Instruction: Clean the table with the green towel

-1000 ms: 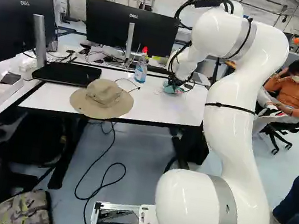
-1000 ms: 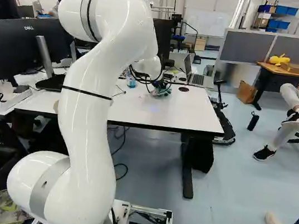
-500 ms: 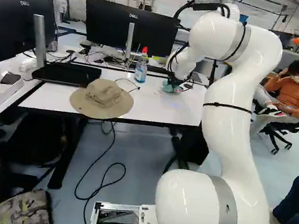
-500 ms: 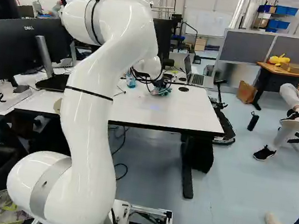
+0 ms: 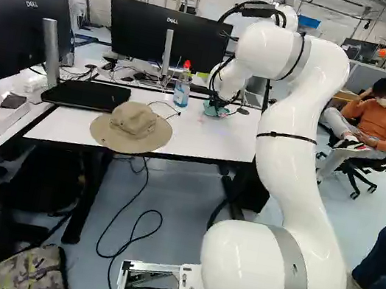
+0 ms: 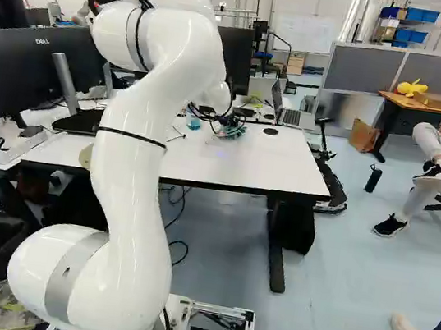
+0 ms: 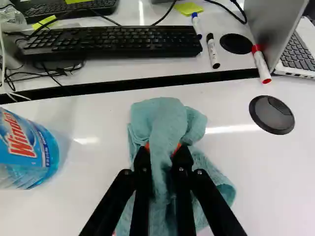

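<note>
Our tool [image 5: 219,103] pinches the green towel [image 7: 166,118] between slightly parted fingers, cloth bunched ahead and draped beneath on the table [image 7: 93,196].

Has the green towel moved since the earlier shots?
Yes: in the left base view the towel sits slightly closer to the blue bottle than before.

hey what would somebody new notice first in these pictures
First, the big white robot arm, right of the middle in the left base view. Its black gripper pinches a bunched green towel against the white table. Next, a tan wide-brimmed hat at the table's near edge.
</note>
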Robot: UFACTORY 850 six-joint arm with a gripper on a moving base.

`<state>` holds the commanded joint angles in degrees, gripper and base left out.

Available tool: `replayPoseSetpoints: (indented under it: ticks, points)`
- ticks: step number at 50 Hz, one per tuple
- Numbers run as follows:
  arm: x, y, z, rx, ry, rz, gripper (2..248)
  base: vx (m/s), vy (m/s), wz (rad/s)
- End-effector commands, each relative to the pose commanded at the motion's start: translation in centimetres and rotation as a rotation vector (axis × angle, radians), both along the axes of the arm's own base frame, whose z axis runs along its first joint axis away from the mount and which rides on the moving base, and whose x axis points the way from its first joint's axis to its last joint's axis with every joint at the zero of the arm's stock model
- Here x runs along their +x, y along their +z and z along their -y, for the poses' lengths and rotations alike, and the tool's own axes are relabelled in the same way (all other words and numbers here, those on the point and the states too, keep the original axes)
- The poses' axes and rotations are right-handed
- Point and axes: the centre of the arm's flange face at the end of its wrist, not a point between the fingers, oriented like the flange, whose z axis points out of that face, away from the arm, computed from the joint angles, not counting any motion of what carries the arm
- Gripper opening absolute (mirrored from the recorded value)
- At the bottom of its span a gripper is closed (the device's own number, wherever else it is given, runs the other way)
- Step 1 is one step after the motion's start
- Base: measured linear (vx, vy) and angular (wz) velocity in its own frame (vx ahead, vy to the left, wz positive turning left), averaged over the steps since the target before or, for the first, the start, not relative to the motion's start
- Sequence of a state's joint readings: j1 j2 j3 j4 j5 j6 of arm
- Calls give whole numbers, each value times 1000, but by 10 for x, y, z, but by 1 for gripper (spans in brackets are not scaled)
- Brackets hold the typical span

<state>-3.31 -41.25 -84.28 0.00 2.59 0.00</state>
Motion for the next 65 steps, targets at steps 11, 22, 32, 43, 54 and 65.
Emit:
replayPoseSetpoints:
  ticks: [11, 22, 32, 43, 54, 65]
  points:
    - [-5, 1, -19, 0, 26, -6, 52, 0, 0, 0]
    - [-17, 3, -35, 1, 48, -18, 52, 0, 0, 0]
    - [-33, 5, -44, 1, 62, -33, 52, 0, 0, 0]
    - [-52, 7, -54, 1, 76, -50, 52, 0, 0, 0]
    - [-72, 9, -64, 1, 92, -67, 52, 0, 0, 0]
    - [-92, 11, -73, 0, 108, -82, 52, 0, 0, 0]
